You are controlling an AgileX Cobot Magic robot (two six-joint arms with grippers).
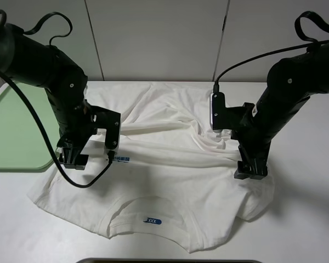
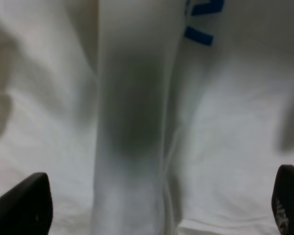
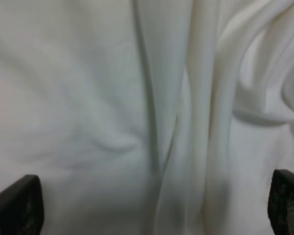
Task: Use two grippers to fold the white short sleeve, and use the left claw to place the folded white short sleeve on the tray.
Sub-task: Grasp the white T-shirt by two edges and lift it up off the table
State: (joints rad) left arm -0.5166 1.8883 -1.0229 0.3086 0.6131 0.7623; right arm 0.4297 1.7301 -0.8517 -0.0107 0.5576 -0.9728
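Your large white thin-fabric T-shirt (image 1: 170, 164) lies rumpled on the table (image 1: 307, 219), just beside the pale green rectangular plastic tray (image 1: 16, 126).

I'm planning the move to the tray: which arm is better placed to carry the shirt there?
Left. The green tray lies just beside the left gripper, which sits open on the white shirt; the right gripper, also open, is across the shirt from it.

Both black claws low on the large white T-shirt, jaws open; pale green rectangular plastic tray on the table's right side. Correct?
No. The exterior high view shows the pale green rectangular plastic tray on the left side, beside the left claw. The rest holds: it and the right claw are low on the white T-shirt, jaws open.
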